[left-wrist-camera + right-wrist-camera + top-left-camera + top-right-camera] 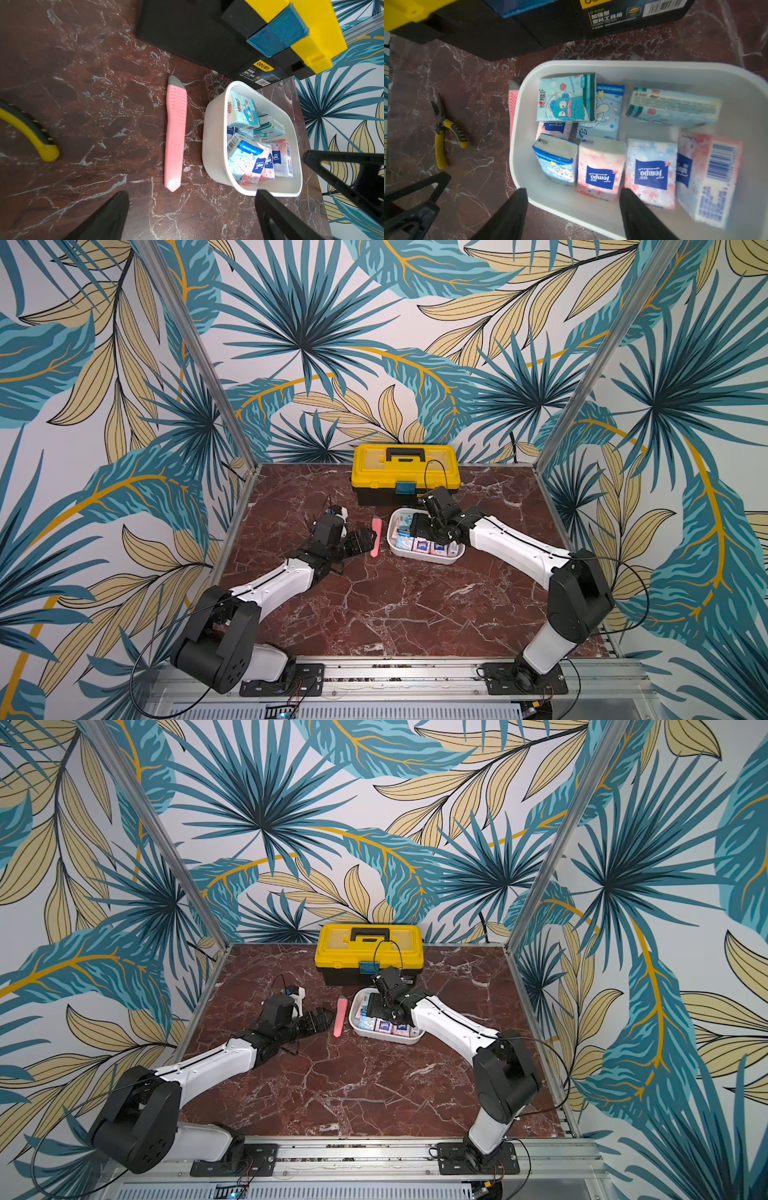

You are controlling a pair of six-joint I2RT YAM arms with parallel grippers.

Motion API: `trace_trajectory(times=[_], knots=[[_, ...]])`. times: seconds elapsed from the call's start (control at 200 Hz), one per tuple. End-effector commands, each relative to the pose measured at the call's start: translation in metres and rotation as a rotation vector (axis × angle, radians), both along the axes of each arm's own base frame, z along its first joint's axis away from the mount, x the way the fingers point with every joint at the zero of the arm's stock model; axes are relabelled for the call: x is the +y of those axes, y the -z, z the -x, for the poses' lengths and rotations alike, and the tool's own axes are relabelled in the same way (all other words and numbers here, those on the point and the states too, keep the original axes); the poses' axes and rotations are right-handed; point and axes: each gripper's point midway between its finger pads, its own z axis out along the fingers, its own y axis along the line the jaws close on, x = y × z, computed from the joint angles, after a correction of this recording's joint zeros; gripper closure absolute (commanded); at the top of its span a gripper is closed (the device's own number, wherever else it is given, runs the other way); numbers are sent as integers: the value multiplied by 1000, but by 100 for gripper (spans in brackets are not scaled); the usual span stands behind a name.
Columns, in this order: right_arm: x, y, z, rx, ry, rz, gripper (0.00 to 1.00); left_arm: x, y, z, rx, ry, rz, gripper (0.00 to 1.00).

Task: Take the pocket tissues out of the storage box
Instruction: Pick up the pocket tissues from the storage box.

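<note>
Plainly, the job has barely begun. The pocket tissues, eight packs as far as the right wrist view lets one count, all lie inside the storage box. Some lie flat, some stand on edge, and a couple are partly covered by others. No pack shows anywhere on the table.

The white box sits a little right of the table's middle, just in front of the yellow-and-black toolbox at the far edge. The right end effector hangs over the box with its fingers spread and nothing between them. A pink Tempo pack lies roughly in line with the gap, so a first pick looks to be in preparation.

A pink utility knife lies just left of the box. Beyond it the left end effector is spread wide and empty, low over bare table. Yellow-handled pliers lie further left.

Every pack remains to be lifted out, and the stacked ones will likely need the top packs cleared first.
</note>
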Motion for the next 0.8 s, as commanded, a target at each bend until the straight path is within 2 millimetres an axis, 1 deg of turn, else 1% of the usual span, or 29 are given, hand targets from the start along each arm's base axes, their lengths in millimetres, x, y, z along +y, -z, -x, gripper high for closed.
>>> trace_trajectory(times=[0.0, 0.165, 0.436, 0.491, 0.626, 0.716, 0.796], knots=[[7, 5, -6, -3, 42, 22, 26, 0, -12, -5, -40, -13, 14, 0], [16, 21, -7, 30, 48, 43, 28, 4, -11, -2, -41, -23, 3, 0], [35, 40, -10, 66, 18, 72, 28, 8, -6, 3, -34, -27, -12, 0], [36, 45, -9, 75, 16, 84, 29, 8, -6, 4, -31, -29, -12, 0], [31, 53, -10, 87, 47, 114, 30, 8, -5, 5, -28, -29, -10, 0], [30, 59, -11, 97, 49, 129, 34, 9, -6, 5, -31, -31, -10, 0], [31, 65, -11, 110, 47, 143, 35, 9, -6, 5, -30, -32, -12, 0]])
